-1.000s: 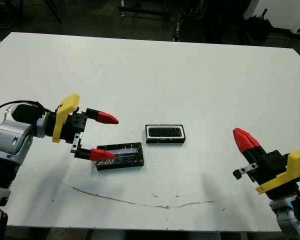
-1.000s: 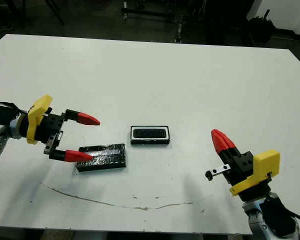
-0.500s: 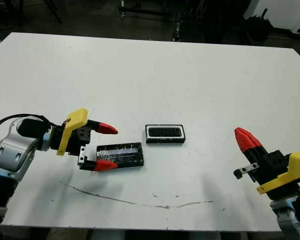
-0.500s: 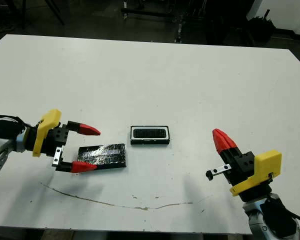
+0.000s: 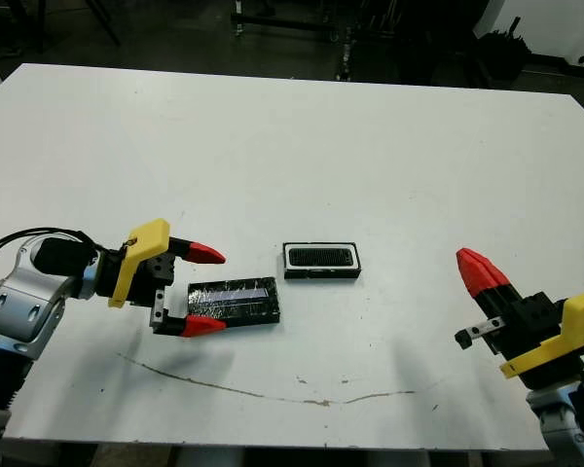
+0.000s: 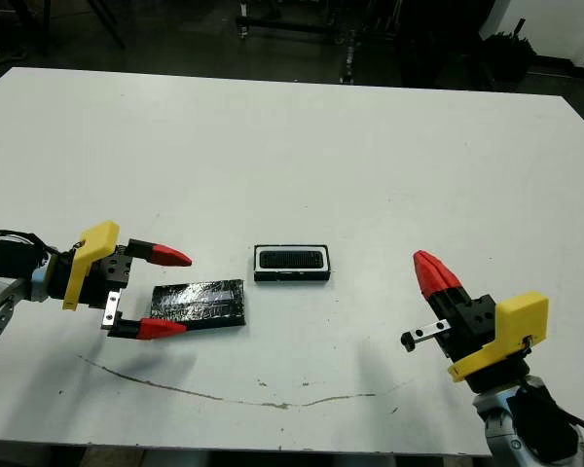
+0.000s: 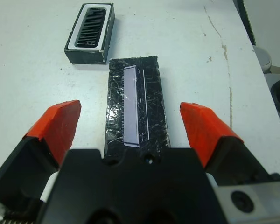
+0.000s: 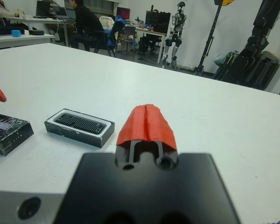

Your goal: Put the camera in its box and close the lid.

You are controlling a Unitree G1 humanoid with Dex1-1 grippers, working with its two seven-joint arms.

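The camera (image 5: 321, 257) lies flat inside the box (image 5: 321, 271), a shallow black tray with a white lining, which sits near the middle of the white table (image 5: 302, 136). Its ribbed dark top shows within the white rim. The lid (image 5: 233, 302) is off — it lies on the table just to the left of the box and a little nearer the robot, apart from it, its glossy crinkled black top up and the pale stripe running along its length.

The left gripper (image 5: 198, 290) is at the lid's left end, its two red fingers spread wide — one finger (image 5: 202, 254) beyond the lid's far edge, the other (image 5: 203, 326) off its near corner. In the left wrist view the lid's end sits between the fingers, with table showing on both sides of it, so nothing is held.

The right gripper (image 5: 479, 271) is well off to the right of the box, above bare table, its red fingers pressed together into one point and holding nothing. A thin dark scuff line (image 5: 273, 394) crosses the table near its front edge.
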